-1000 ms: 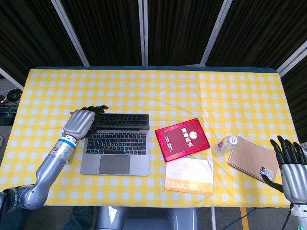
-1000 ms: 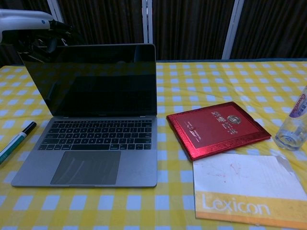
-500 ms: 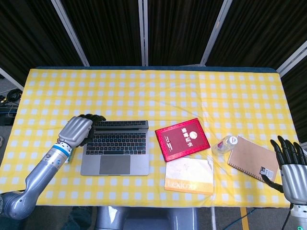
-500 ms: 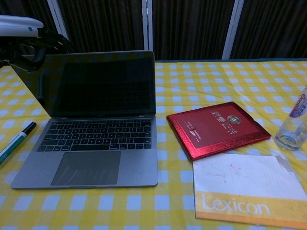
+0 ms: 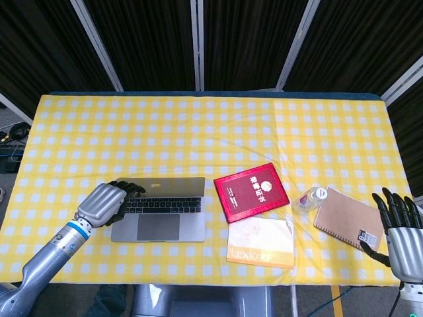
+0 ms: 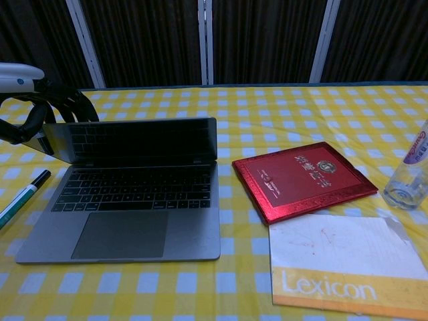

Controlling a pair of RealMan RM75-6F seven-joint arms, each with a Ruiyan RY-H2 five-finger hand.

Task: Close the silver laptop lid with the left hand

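Observation:
The silver laptop (image 5: 158,226) (image 6: 120,231) sits on the yellow checked table (image 5: 198,125), left of the middle. Its lid (image 5: 170,187) (image 6: 137,142) leans well forward over the keyboard, about half way down. My left hand (image 5: 106,203) (image 6: 41,117) is at the lid's top left corner, its dark fingers (image 6: 67,107) curled over the upper edge. My right hand (image 5: 396,228) hangs off the table's near right corner with its fingers spread, holding nothing; the chest view does not show it.
A red book (image 5: 251,191) (image 6: 304,177) lies just right of the laptop, with a Lexicon booklet (image 5: 261,243) (image 6: 344,264) in front of it. Further right are a small bottle (image 5: 309,198) (image 6: 409,174) and a brown spiral notebook (image 5: 347,216). A pen (image 6: 23,197) lies left of the laptop.
My left hand has moved toward the table's near edge and down with the lid's corner. The lid has swung from nearly upright to about half way down over the keyboard.

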